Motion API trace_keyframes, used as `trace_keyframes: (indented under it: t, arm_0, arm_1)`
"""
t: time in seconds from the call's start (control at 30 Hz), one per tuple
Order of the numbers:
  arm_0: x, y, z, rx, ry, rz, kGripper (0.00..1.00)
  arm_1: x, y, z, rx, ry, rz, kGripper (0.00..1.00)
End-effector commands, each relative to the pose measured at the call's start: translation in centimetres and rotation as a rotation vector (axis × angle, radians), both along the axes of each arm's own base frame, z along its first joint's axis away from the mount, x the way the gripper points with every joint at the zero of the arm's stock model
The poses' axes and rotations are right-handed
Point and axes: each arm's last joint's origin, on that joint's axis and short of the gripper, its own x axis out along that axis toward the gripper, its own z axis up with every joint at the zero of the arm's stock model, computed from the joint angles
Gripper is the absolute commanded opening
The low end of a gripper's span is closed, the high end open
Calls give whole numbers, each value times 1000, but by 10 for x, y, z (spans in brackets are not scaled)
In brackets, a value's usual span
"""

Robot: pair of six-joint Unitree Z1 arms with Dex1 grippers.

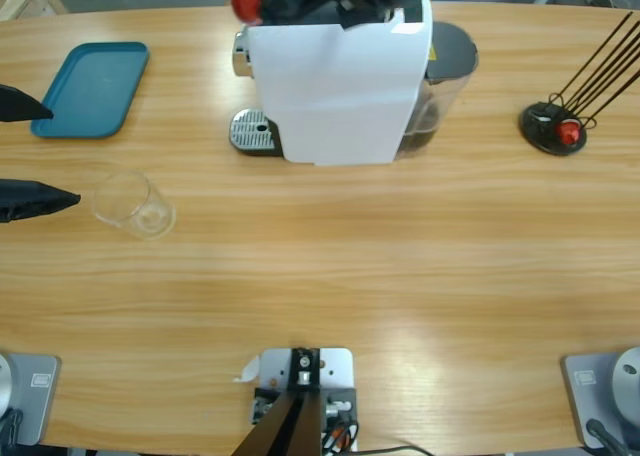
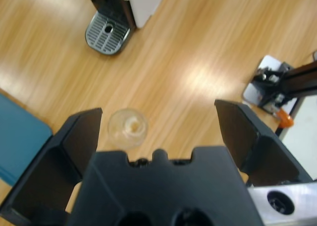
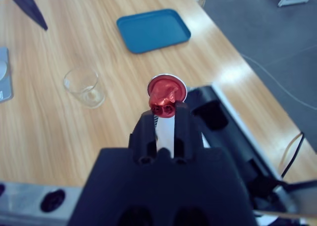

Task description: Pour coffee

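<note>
Left hand [image 2: 157, 132] jaws spread wide, gripping nothing, hovering over the wooden tabletop [image 1: 380, 276] at its left edge; in the high view its two black jaw tips poke in from the left side. Clear glass tumbler [image 1: 133, 204] sits upright on the tabletop just right of those tips, looks empty apart from a faint pale residue at the base; no dark coffee visible in it. Right hand [image 3: 163, 109] jaws pressed together, pinching a red coffee capsule [image 3: 166, 96], held above the top of the white coffee machine [image 1: 340, 86] near the tabletop's far edge. Machine's metal drip tray [image 1: 252, 131] sticks out on its left side, nothing on it. Smoky grey tank [image 1: 440, 96] on the machine's right. Teal tray [image 1: 92, 88] flat at far left, bare. Black wire capsule rack [image 1: 555, 126] at far right with one red capsule [image 1: 569, 130] at its base.
</note>
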Motion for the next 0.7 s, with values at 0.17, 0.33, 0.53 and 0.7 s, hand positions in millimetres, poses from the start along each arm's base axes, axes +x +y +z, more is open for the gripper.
trace_keyframes:
  t: [0.17, 0.33, 0.53, 0.7]
  arm_0:
    - [-11, 11, -16, 2, 15, 2, 1000]
    - [-8, 8, -20, -1, 11, 2, 1000]
    - [-7, 7, -21, 0, 13, 2, 1000]
    - [-7, 8, -22, 1, 16, 3, 1000]
  arm_1:
    - [19, 24, -27, -142, 3, -6, 0]
    - [18, 18, -22, -165, -32, -37, 0]
    - [20, 18, -22, -164, -34, -40, 0]
    - [29, 15, -25, -167, -28, -55, 0]
